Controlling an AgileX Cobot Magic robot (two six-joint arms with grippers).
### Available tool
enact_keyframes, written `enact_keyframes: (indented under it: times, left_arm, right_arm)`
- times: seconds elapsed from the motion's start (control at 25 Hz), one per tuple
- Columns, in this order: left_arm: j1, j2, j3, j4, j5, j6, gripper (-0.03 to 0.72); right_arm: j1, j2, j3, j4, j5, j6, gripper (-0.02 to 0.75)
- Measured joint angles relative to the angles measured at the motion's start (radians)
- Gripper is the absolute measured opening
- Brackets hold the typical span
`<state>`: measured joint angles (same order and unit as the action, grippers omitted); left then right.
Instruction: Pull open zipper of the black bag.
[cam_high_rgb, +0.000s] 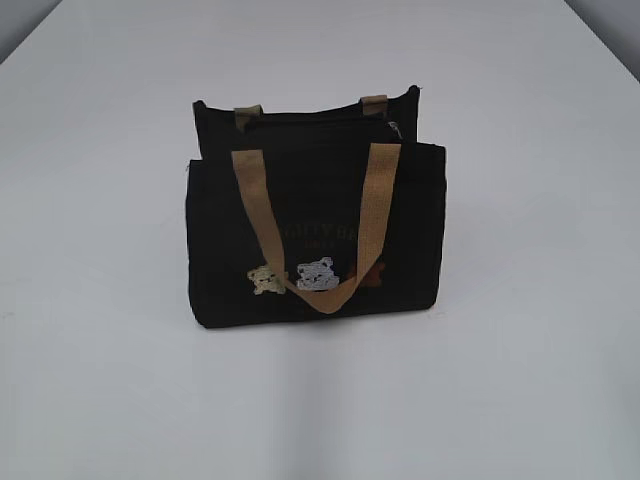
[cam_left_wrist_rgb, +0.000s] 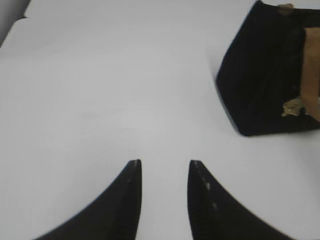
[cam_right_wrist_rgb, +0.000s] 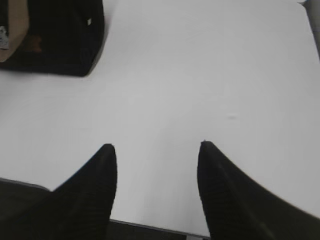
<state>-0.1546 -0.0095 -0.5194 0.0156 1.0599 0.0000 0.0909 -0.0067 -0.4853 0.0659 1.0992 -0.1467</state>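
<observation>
One black bag (cam_high_rgb: 315, 235), two claws, one table (cam_high_rgb: 100, 300).

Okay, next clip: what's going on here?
Nothing is being handled yet. The black bag stands upright on the white table, one tan handle draped down its front. The left gripper and right gripper both hang open and empty over bare table, apart from the bag.
</observation>
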Motion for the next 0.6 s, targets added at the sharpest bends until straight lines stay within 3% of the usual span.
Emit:
enact_keyframes:
  times: [0.12,0.6]
  left_arm:
    - [0.074,0.000,0.000,0.000,0.000,0.000,0.239]
    - [0.083,0.000,0.000,0.000,0.000,0.000,0.239]
  right_arm:
    - [-0.065,0.000,0.000,0.001,0.000,0.000,0.410]
    - [-0.082,0.000,0.000,0.002,-0.001,0.000,0.410]
